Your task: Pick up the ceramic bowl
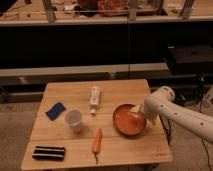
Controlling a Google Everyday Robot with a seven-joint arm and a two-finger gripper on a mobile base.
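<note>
The ceramic bowl (127,121) is a wide, shallow orange-red bowl on the right part of the wooden table (60,91). My gripper (135,114) comes in from the right on a white arm (175,109) and sits at the bowl's right rim, reaching over its inside.
On the table also stand a translucent whitish cup (74,119), a white bottle (94,98) lying flat, a blue sponge (55,110), an orange carrot (97,142) and a black bar (48,152) at the front left. Dark shelves rise behind the table.
</note>
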